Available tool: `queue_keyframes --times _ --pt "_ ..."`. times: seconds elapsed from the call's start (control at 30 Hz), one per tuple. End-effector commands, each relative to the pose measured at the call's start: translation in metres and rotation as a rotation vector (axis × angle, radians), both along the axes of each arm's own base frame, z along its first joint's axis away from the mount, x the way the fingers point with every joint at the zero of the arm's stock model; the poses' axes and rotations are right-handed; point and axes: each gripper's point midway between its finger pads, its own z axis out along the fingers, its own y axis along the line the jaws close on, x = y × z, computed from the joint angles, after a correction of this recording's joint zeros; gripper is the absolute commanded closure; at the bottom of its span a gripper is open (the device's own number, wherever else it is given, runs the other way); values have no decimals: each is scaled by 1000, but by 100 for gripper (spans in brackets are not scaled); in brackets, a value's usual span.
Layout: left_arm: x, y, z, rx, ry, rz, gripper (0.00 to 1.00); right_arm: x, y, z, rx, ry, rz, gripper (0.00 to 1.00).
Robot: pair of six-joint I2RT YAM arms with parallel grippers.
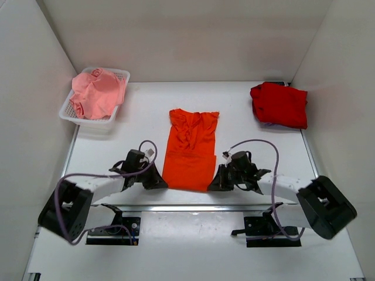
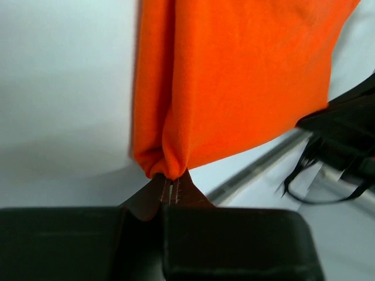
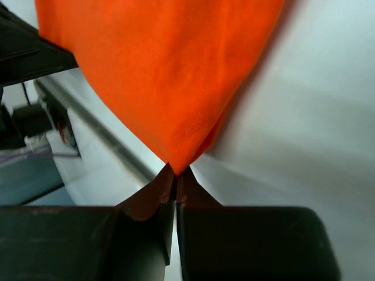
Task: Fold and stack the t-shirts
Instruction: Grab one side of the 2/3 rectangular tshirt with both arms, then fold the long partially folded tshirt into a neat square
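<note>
The bright orange t-shirt lies lengthwise in the middle of the table, folded narrow. My left gripper is shut on its near left corner, and the cloth bunches at the fingertips. My right gripper is shut on its near right corner, and the cloth comes to a point between the fingertips. The darker red t-shirt lies folded at the back right. The pale pink t-shirt lies crumpled in the basket at the back left.
A white mesh basket stands at the back left and holds the pink shirt. White walls close in the table on three sides. A metal rail runs along the near edge by the arm bases.
</note>
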Motion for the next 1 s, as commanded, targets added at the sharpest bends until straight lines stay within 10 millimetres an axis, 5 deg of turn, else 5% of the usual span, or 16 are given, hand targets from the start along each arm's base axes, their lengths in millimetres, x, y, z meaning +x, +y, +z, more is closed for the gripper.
queue_keyframes --times 0.0,0.13,0.3,0.4,0.43,0.5,0.53,0.57,0.63,0.67,0.7,0.73,0.77,0.8,0.87,0.97 --pt "-42 17 -11 78 36 -49 100 -30 -12 -8 -30 57 -15 100" --pt "-49 29 -4 108 36 -68 100 -39 -17 5 22 57 -13 100" --pt "3 13 43 48 -65 -42 100 3 -12 50 92 0 -1 100" --pt "73 -2 92 -19 -170 -12 100 51 -15 74 88 -66 3 100" --pt "91 3 85 -5 -147 14 100 74 -15 85 91 -86 -5 100" --pt "157 -1 120 -30 -235 60 100 113 -20 94 75 -123 -6 100" --pt "179 6 105 -15 -199 88 100 147 -27 101 56 -149 -34 100" --pt "213 3 133 -33 -276 97 100 166 -32 105 50 -164 -54 100" --pt "281 2 134 -36 -292 145 98 226 -35 106 29 -185 -54 100" --pt "296 6 133 -38 -289 159 79 243 -41 109 33 -188 -72 88" --pt "323 2 136 -86 -304 161 69 268 -47 105 23 -187 -98 70" --pt "347 -1 139 -124 -327 169 58 291 -51 103 5 -216 -118 62" --pt "363 -4 140 -169 -338 172 57 306 -57 101 -17 -237 -144 52" --pt "369 -4 139 -187 -332 178 50 311 -61 96 -26 -233 -157 41" --pt "373 -7 133 -240 -290 159 41 315 -65 84 -70 -214 -161 35" --pt "347 -9 115 -259 -244 123 36 297 -61 65 -87 -197 -138 27"
